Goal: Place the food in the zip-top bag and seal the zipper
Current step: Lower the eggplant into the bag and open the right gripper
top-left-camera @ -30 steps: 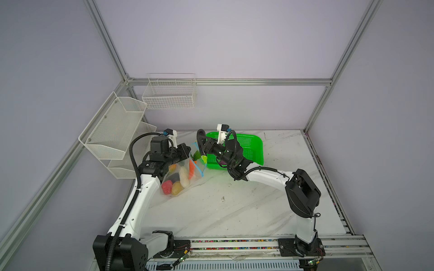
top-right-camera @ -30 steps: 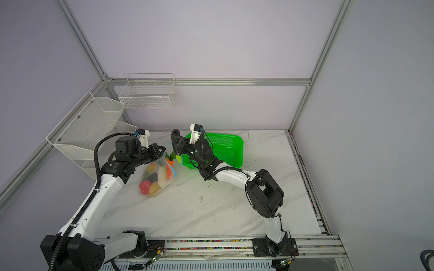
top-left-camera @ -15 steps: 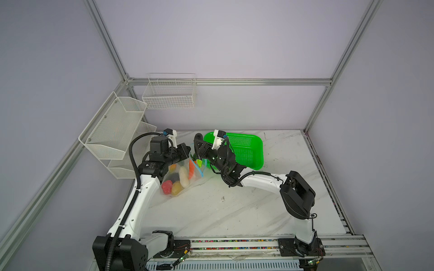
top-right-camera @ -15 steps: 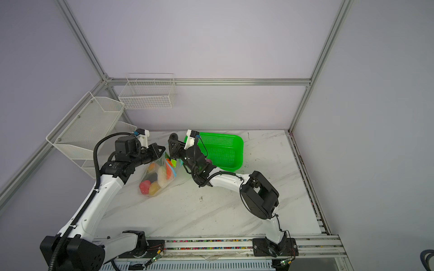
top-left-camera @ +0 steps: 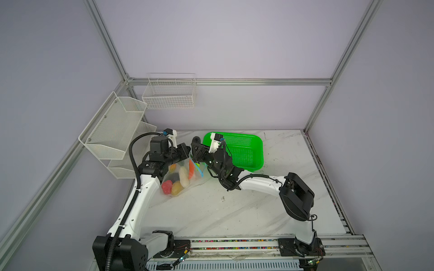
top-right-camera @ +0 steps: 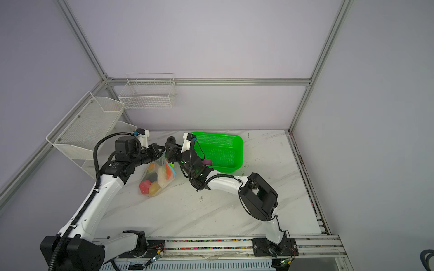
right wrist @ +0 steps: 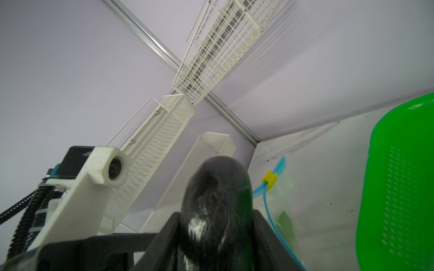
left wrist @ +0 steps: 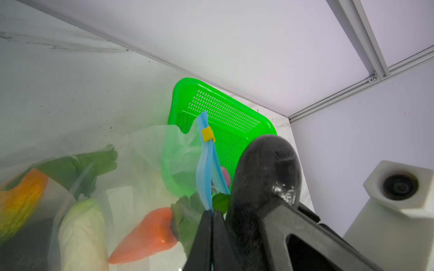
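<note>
The left end effector (top-left-camera: 186, 153) was clamped fully shut on the zipper (left wrist: 203, 169), the light blue strip along the mouth of the zip-top bag (left wrist: 141, 150). In the left wrist view its two black fingers (left wrist: 204, 234) pinched the strip flat between them. That grip held the bag's upper corner off the tabletop (top-left-camera: 211, 211) while the bag's lower end rested on it, toward the left of both top views and just beside the green basket (top-left-camera: 244, 152). The yellow slider (left wrist: 207, 135) sat near the far end of the strip, away from the grip. Between the two the strip's halves stood slightly apart, so the mouth was not sealed. Inside the bag lay the red pepper (top-left-camera: 166, 187), the yellow potato (top-left-camera: 176, 188), the white radish (top-left-camera: 184, 176), the dark eggplant (top-left-camera: 174, 177) and the orange carrot (left wrist: 145, 237). A purple onion (top-right-camera: 207, 162) lay in the basket, visible in a top view just past the right arm's wrist. The right end effector (top-left-camera: 195, 153) hung at the bag's mouth, close beside the left one. A second dark, rounded eggplant (right wrist: 218, 194) filled the middle of the right wrist view, between jaws that stood about half open.
</note>
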